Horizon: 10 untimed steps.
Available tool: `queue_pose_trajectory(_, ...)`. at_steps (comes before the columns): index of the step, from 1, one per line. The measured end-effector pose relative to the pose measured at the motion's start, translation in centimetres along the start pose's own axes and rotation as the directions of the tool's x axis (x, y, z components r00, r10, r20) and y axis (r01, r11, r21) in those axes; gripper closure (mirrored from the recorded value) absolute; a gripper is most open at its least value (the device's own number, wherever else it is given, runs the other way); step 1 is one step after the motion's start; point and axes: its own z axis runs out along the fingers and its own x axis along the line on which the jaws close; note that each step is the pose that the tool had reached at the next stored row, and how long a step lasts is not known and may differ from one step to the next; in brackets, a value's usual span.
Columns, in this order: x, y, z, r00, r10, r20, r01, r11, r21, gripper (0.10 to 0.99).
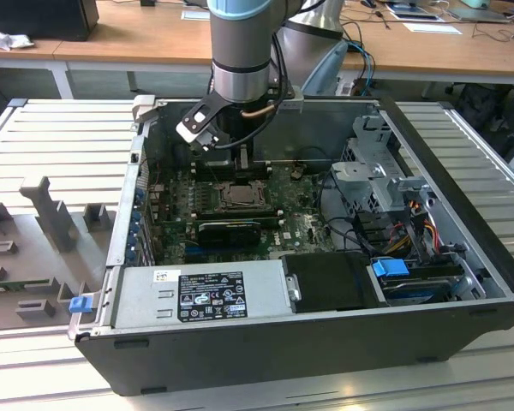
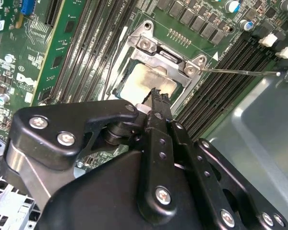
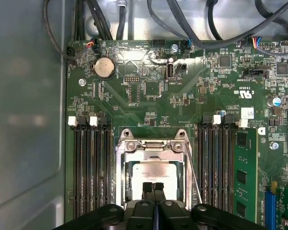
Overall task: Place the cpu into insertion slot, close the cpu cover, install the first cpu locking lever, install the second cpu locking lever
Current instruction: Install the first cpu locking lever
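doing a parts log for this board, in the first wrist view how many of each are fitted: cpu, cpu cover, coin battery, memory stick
cpu: 1
cpu cover: 1
coin battery: 1
memory stick: 1
total: 4

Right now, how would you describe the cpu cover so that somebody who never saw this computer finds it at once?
Look into the open computer case at the green circuit board. Between its two banks of black memory slots lies the cpu cover, a square silver metal frame. Unlike its neighbours, it has a window showing the pale cpu.
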Motion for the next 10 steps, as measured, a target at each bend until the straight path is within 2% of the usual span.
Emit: queue_pose_trajectory(10,0.02,0.01,-0.57,1.0,0.0,-0.0001,0.0,1.0,0.0,0.98)
